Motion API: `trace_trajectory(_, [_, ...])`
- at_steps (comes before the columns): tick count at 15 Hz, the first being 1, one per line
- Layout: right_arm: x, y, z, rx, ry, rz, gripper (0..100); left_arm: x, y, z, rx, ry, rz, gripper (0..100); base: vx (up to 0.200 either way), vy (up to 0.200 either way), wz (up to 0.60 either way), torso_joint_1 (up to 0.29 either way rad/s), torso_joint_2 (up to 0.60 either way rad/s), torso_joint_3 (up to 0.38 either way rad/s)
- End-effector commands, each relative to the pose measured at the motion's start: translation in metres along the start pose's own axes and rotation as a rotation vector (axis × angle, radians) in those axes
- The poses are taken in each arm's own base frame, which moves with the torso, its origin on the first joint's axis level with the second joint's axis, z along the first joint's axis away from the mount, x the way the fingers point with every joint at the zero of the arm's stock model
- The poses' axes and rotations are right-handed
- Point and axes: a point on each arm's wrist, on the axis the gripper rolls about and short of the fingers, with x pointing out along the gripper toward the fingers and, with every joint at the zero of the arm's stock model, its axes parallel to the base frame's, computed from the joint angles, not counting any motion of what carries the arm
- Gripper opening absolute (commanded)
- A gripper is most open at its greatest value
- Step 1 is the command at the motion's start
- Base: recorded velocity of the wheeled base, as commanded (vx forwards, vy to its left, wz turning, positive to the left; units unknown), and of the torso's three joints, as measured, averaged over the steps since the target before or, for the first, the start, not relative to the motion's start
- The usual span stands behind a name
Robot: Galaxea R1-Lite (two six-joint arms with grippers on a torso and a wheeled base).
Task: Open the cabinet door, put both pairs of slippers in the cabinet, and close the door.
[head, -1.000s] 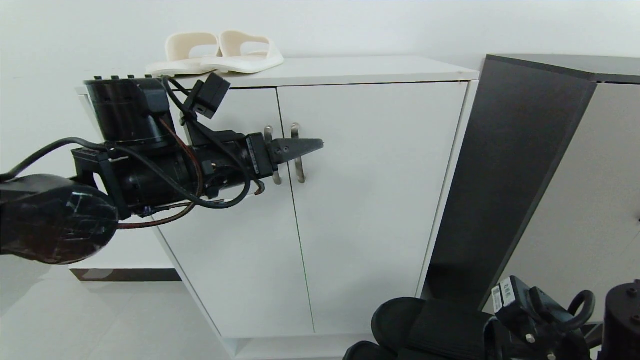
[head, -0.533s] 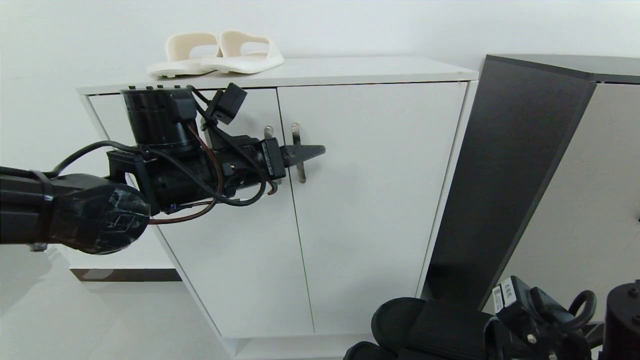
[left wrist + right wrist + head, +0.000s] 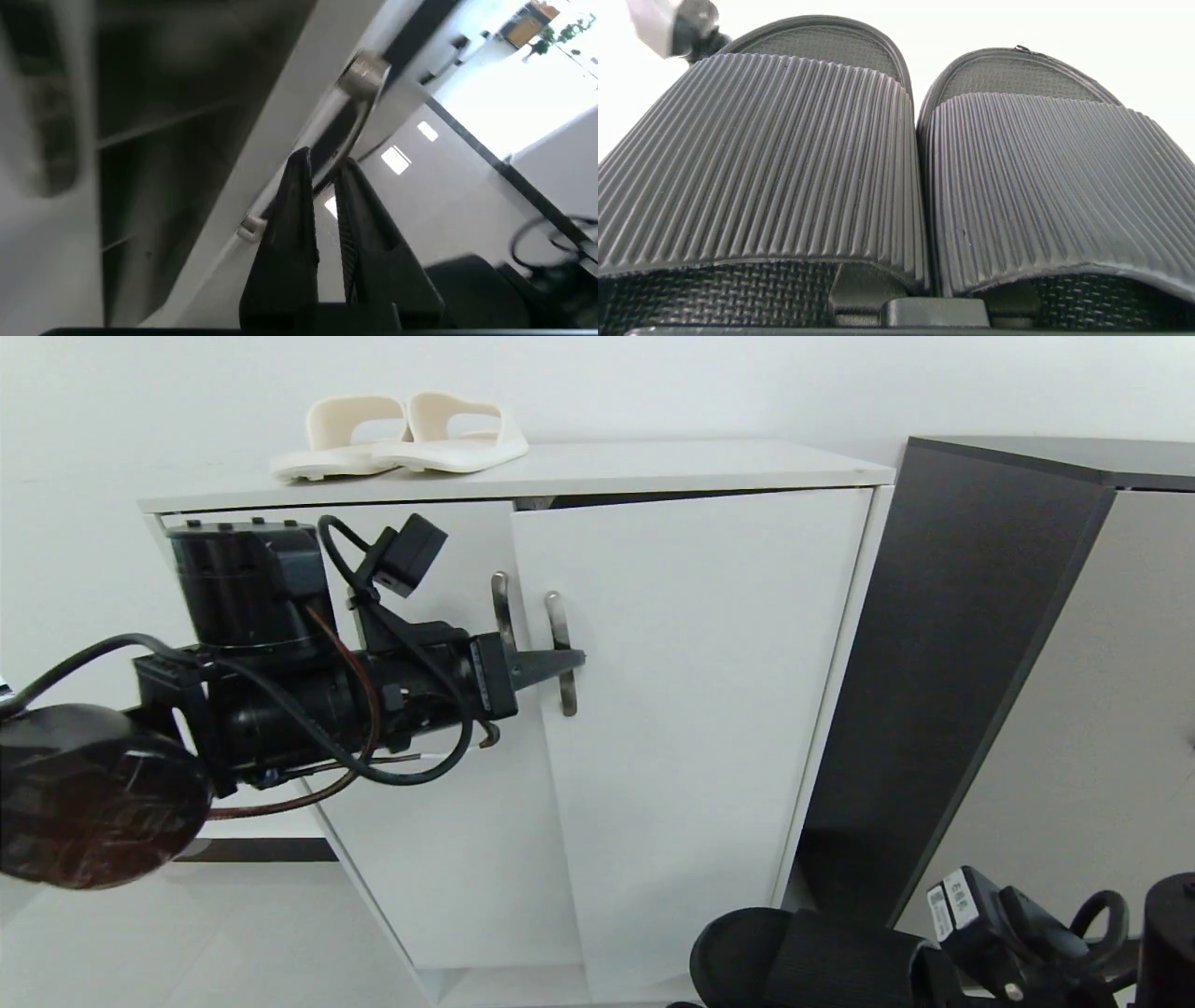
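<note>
Step in hand: opening the door; next, likely a wider outward swing with the grip kept.
- White slippers [image 3: 401,434]: on cabinet top [image 3: 653,462], above the left gripper.
- Left gripper [image 3: 571,663]: closed on handle [image 3: 557,616].
- Door [image 3: 691,709]: ajar.
- Black slippers [image 3: 812,957]: clamped in right gripper [image 3: 934,966], low.

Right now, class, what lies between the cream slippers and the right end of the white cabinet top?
Nothing: the head view shows the white cabinet top bare from the cream slippers to its right end.
</note>
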Motion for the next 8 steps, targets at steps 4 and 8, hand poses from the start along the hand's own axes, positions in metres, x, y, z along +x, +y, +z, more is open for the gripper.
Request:
trace_trajectory(4, [-0.015, 0.007, -0.004, -0.062, -0.014, 0.105, 0, -0.075, -0.058, -0.013, 0.056, -0.056, -0.126, 0, 0.0, 0.0, 0.0, 0.0, 0.0, 0.0])
trace_trajectory(8, [-0.015, 0.007, -0.004, -0.061, -0.013, 0.104, 0, -0.085, -0.058, -0.012, 0.065, -0.082, -0.107, 0, 0.0, 0.0, 0.0, 0.0, 0.0, 0.0])
